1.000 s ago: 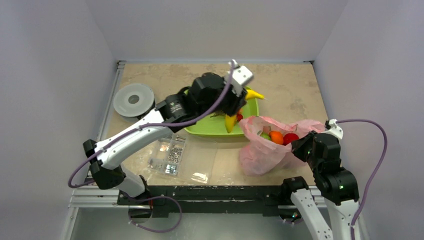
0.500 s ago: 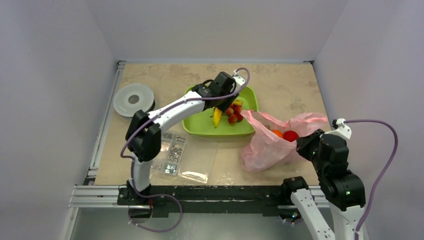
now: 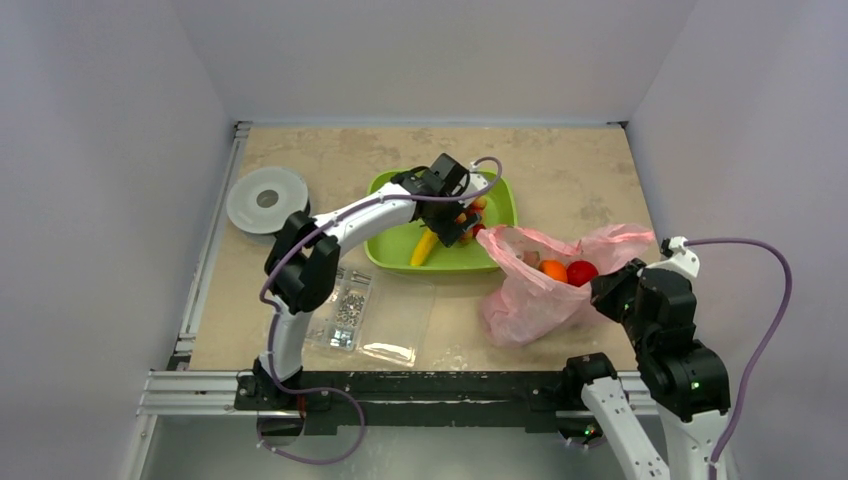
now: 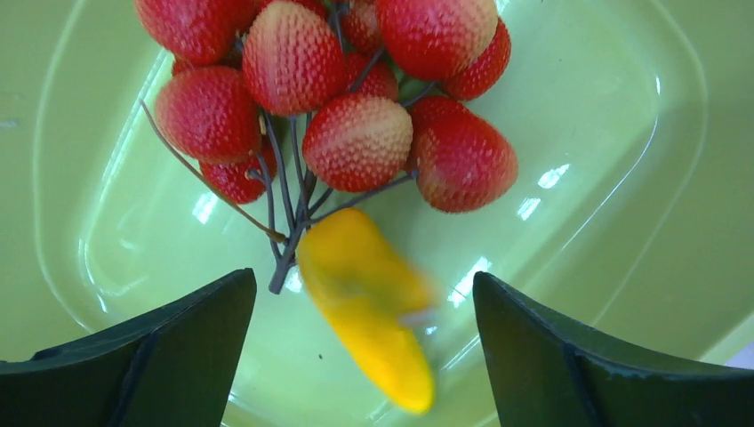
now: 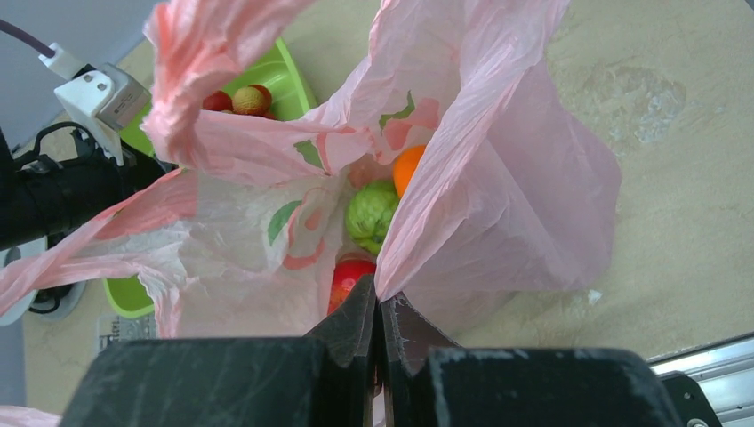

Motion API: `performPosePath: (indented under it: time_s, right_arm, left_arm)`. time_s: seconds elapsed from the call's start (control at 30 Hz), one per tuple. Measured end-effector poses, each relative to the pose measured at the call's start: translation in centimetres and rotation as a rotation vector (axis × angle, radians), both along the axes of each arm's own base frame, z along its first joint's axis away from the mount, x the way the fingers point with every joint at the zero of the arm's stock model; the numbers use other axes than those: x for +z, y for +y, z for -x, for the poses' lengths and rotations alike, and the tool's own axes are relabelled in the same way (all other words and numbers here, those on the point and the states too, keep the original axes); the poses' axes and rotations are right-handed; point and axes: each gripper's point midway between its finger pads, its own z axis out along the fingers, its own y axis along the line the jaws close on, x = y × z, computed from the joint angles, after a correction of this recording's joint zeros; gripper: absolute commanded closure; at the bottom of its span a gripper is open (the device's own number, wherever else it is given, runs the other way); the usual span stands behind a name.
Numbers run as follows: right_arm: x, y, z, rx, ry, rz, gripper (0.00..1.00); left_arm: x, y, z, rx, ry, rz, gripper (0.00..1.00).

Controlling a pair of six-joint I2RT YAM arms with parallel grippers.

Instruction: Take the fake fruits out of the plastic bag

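My left gripper [image 3: 456, 216] hangs open over the green tray [image 3: 500, 196]. A yellow banana [image 4: 373, 320] shows blurred and loose between the wide-apart jaws, above the tray floor [image 4: 622, 222]. From above, the banana [image 3: 425, 247] lies in the tray beside a cluster of red berries [image 4: 356, 107]. The pink plastic bag [image 3: 530, 300] sits right of the tray with its mouth open. Inside it are an orange fruit [image 5: 409, 167], a green fruit [image 5: 371, 213] and a red fruit [image 5: 348, 277]. My right gripper [image 5: 380, 302] is shut on the bag's near rim [image 5: 533, 178].
A grey spool [image 3: 267, 199] lies at the far left. A clear compartment box of screws [image 3: 345, 308] and a flat clear sleeve [image 3: 400, 320] lie near the front edge, left of the bag. Walls close in the table on three sides.
The left arm came down over the tray and its gripper opened, letting go of the banana, which now lies in the tray. The right gripper keeps hold of the bag's rim.
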Motion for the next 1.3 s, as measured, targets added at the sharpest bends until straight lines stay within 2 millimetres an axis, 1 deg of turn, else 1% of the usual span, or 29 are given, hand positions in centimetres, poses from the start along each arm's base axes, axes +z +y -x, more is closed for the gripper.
performPosePath:
  time_s: [0.1,0.17,0.2,0.27,0.3,0.37,0.43,0.53,0.6,0.67,0.73,0.8,0.87,0.9,0.93,0.97,1.03,1.1,1.23,1.3]
  right_arm:
    - [0.0,0.2,0.0,0.008,0.000,-0.005,1.00]
    - [0.0,0.2,0.0,0.010,0.001,-0.006,1.00]
    - [0.0,0.2,0.0,0.011,0.001,-0.006,1.00]
    - [0.0,0.2,0.0,0.011,0.001,-0.006,1.00]
    - [0.0,0.2,0.0,0.011,0.001,-0.006,1.00]
    - [0.0,0.2,0.0,0.012,0.002,-0.006,1.00]
    - [-0.1,0.3,0.0,0.015,0.005,-0.006,1.00]
    - [-0.6,0.5,0.0,0.031,0.019,-0.006,1.00]
    - [-0.8,0.7,0.0,0.040,0.023,-0.007,1.00]
    - [-0.8,0.7,0.0,0.045,0.024,-0.004,1.00]
    - [-0.8,0.7,0.0,0.052,0.025,0.002,1.00]
    - [-0.8,0.8,0.1,0.059,0.024,0.004,1.00]
    - [-0.8,0.9,0.1,0.068,0.022,0.003,1.00]
    - [-0.7,1.0,0.1,0.072,0.020,0.003,1.00]
    - [-0.7,1.0,0.2,0.073,0.019,0.004,1.00]
    - [-0.7,1.0,0.2,0.074,0.015,0.003,1.00]
    - [-0.6,1.0,0.3,0.076,0.010,0.004,1.00]
    - [-0.4,1.0,0.3,0.077,0.004,0.004,1.00]
    - [-0.1,1.0,0.3,0.078,-0.004,0.005,1.00]
    - [-0.1,1.0,0.3,0.079,-0.004,0.006,1.00]
  left_arm:
    - [-0.4,0.6,0.4,0.006,0.022,-0.014,0.00]
    - [-0.1,0.9,0.6,0.011,0.032,-0.016,0.00]
    - [0.4,1.0,0.8,0.016,0.035,-0.009,0.00]
    - [2.2,1.0,1.3,0.022,0.037,0.028,0.02]
    - [3.6,1.0,1.7,0.026,0.037,0.062,0.04]
    - [7.2,0.4,2.7,0.022,0.032,0.160,0.08]
    - [12.0,-0.6,3.8,0.007,0.021,0.298,0.13]
    - [19.9,-2.6,6.2,-0.051,0.006,0.538,0.19]
    - [24.0,-3.9,7.9,-0.101,0.004,0.654,0.23]
    - [27.3,-6.0,9.9,-0.164,0.011,0.749,0.28]
    - [28.9,-8.4,12.2,-0.231,0.038,0.795,0.36]
    - [29.4,-11.0,14.0,-0.289,0.072,0.816,0.46]
    - [29.0,-14.1,15.7,-0.343,0.120,0.819,0.51]
    - [28.2,-15.4,16.3,-0.363,0.145,0.809,0.52]
    - [27.3,-16.3,16.7,-0.371,0.164,0.796,0.53]
    - [25.8,-17.3,17.2,-0.375,0.192,0.770,0.54]
    - [22.6,-18.3,17.7,-0.360,0.234,0.703,0.56]
    - [19.6,-18.8,18.1,-0.337,0.257,0.630,0.57]
    - [15.2,-19.6,18.8,-0.303,0.282,0.522,0.59]
    - [13.3,-19.9,18.9,-0.273,0.289,0.481,0.60]
